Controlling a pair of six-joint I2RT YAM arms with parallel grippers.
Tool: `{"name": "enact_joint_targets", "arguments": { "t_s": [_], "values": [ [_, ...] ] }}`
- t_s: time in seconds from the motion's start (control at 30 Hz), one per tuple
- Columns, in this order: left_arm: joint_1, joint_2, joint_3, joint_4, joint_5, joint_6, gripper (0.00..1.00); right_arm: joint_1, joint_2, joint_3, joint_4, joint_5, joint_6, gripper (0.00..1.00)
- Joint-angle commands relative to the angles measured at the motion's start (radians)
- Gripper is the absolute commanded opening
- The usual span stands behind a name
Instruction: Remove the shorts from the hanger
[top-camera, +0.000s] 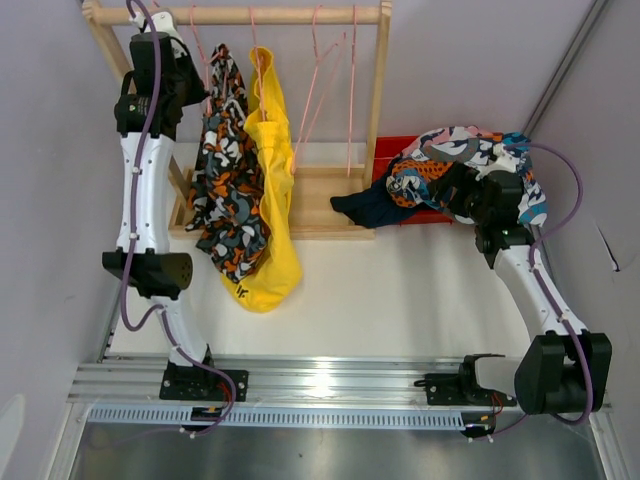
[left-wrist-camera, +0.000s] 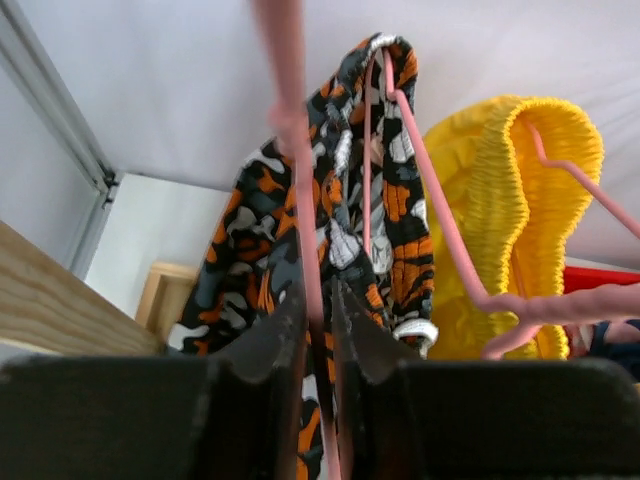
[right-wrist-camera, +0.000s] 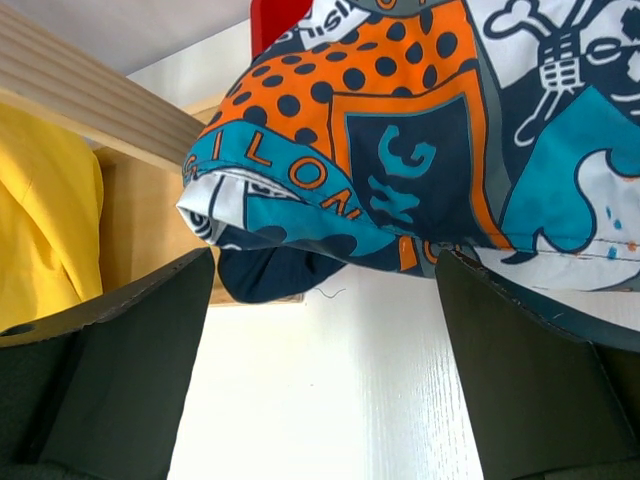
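1. Pale lilac-grey wall behind and to both sides, plain and matte
2. White table, smooth, evenly lit, with only soft shadows
3. Light wooden rack at the back of the table, against the wall: top bar, uprights, slatted base
4. Ribbed aluminium rail along the near edge, with bright glare at its middle
5. Grey metal strip running diagonally up the wall, on the right of the top view

Yellow shorts, camouflage shorts, pink hanger
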Motion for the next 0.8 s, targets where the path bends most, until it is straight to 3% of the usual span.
{"name": "enact_joint_targets", "arguments": {
  "t_s": [0.0, 0.17, 0.33, 0.4, 0.63, 0.77],
  "values": [
    [0.007, 0.004, 0.060, 0.083, 0.028, -0.028, 0.21, 0.012, -0.049, -0.015, 0.023, -0.004, -0.010, 1.00],
    [0.007, -0.043, -0.025, 0.042, 0.034, -0.020, 0.22, 0.021, -0.069, -0.018, 0.006, -0.001, -0.015, 0.99],
    [0.007, -0.180, -0.247, 0.057, 0.012, 0.004, 0.32, 0.032, -0.098, -0.015, -0.010, 0.005, -0.008, 0.99],
    [0.007, -0.221, -0.269, 0.050, 0.006, 0.015, 0.38, 0.038, -0.107, -0.012, -0.024, 0.008, -0.005, 0.99],
    [0.007, -0.295, -0.369, -0.003, 0.015, 0.029, 0.44, 0.050, -0.180, -0.015, -0.073, 0.021, -0.001, 0.99],
    [0.007, -0.382, -0.452, 0.008, 0.028, 0.032, 0.56, 0.055, -0.229, -0.017, -0.110, 0.028, -0.001, 1.00]
  ]
}}
